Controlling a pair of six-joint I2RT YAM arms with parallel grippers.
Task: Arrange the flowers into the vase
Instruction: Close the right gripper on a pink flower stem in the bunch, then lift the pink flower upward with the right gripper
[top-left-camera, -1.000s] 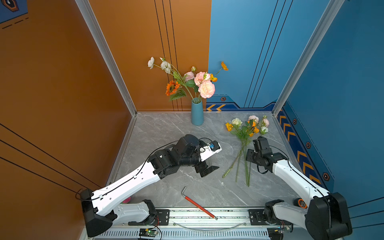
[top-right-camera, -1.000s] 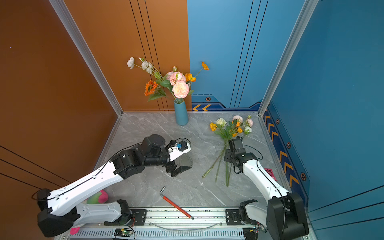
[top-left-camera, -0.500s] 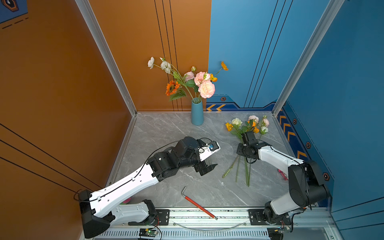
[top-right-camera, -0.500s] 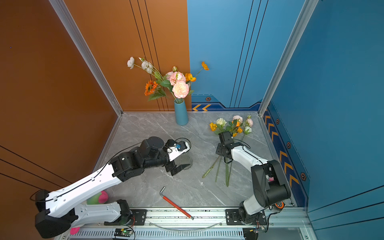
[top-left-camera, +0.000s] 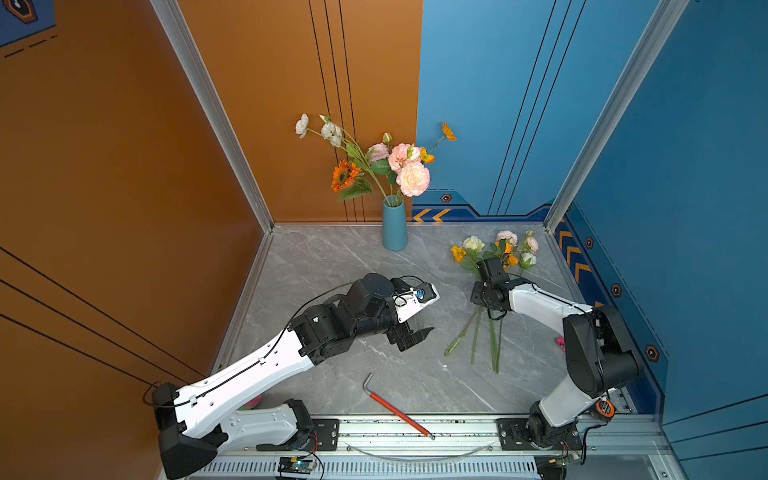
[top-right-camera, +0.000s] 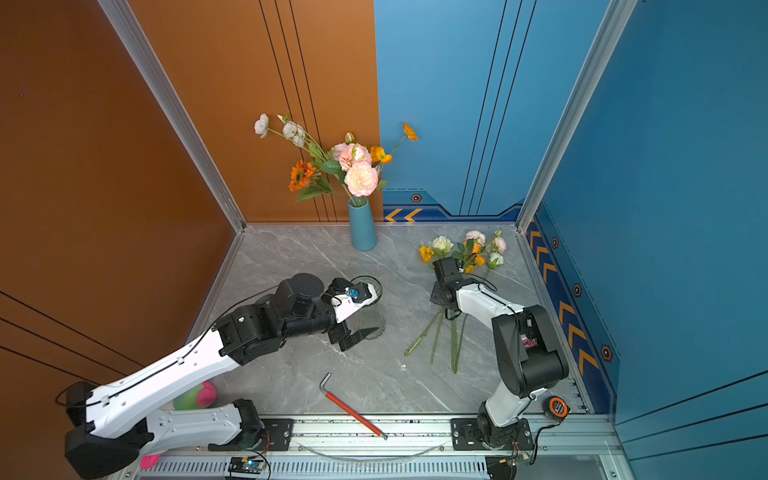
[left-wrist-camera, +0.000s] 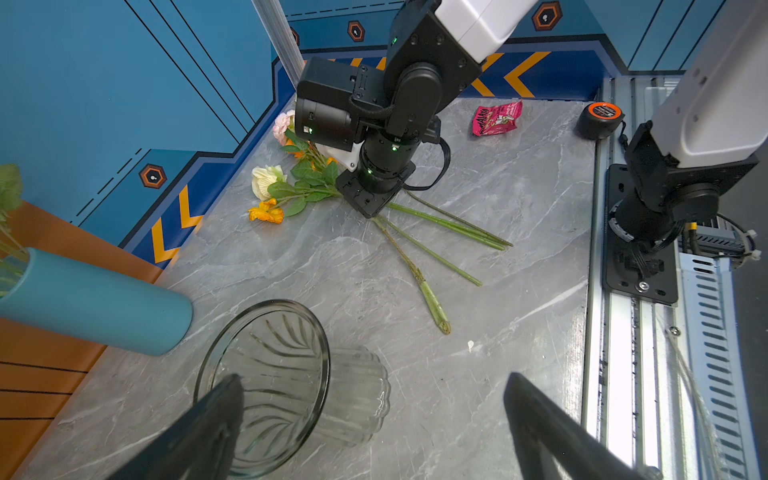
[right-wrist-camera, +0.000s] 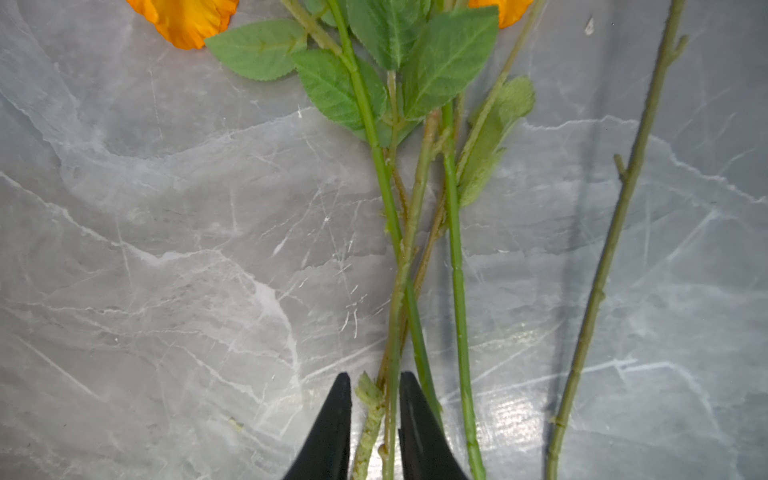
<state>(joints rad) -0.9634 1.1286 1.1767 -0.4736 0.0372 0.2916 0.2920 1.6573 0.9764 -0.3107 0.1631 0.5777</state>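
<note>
Inside right end effector (right-wrist-camera: 374, 376): flower stems (right-wrist-camera: 401, 266)

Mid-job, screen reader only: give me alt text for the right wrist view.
The right gripper, black jaws nearly together, flanks two crossing green stems of the flowers lying on the grey marble table. More stems lie alongside, with leaves and orange petals beyond.
</note>
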